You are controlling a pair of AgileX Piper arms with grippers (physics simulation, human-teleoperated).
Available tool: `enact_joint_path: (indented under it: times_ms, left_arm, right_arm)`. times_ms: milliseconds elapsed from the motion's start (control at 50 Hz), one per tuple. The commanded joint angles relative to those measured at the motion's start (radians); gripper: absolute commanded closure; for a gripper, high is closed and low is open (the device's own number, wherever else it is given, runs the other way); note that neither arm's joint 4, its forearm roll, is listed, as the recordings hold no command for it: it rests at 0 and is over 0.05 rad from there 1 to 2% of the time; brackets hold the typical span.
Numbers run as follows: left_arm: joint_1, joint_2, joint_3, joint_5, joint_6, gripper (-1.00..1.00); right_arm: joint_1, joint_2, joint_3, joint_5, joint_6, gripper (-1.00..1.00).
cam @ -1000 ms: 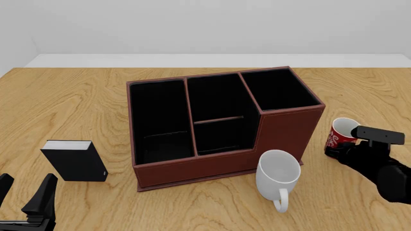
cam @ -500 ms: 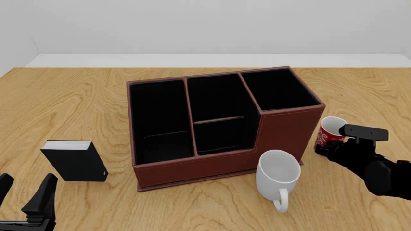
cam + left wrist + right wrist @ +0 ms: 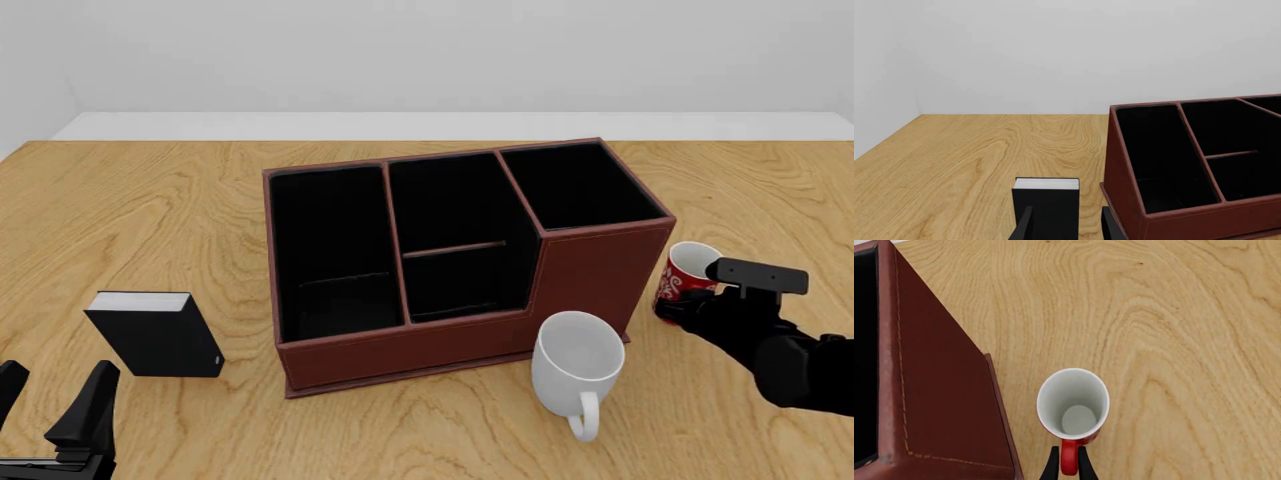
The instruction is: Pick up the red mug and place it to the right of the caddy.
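Observation:
The red mug (image 3: 685,268) stands upright just right of the caddy (image 3: 601,275), close to its right wall. My right gripper (image 3: 687,306) is shut on the mug's red handle, which shows between the fingers (image 3: 1052,466) in the right wrist view, where the mug (image 3: 1073,402) shows its white inside beside the caddy's wall (image 3: 934,390). I cannot tell whether the mug rests on the table. My left gripper (image 3: 51,410) is open and empty at the front left, far from the mug. In its wrist view the gripper (image 3: 1066,227) points at the small black box.
A larger white mug (image 3: 578,362) stands in front of the caddy's right front corner, left of my right arm. A small black book-like box (image 3: 158,333) stands left of the caddy, just ahead of my left gripper (image 3: 1046,205). Wooden table (image 3: 160,210) all around.
My right gripper has carried the red mug left, closer to the caddy's right wall. In the last half second it has barely moved. The left arm has not moved.

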Motion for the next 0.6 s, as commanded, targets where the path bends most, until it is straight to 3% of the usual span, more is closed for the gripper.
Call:
enact_joint_path:
  times_ms: [20,580,600]
  left_arm:
    - [0.0,0.0,0.0,0.0,0.0,-1.0]
    - [0.0,0.0,0.0,0.0,0.0,-1.0]
    - [0.0,0.0,0.0,0.0,0.0,-1.0]
  right_arm:
    - [0.016,0.023,0.027,-0.005,0.035,1.0]
    - [0.001,0.035,0.05,-0.014,0.053,1.0]
    - [0.002,0.043,0.047,-0.011,0.063,-1.0]
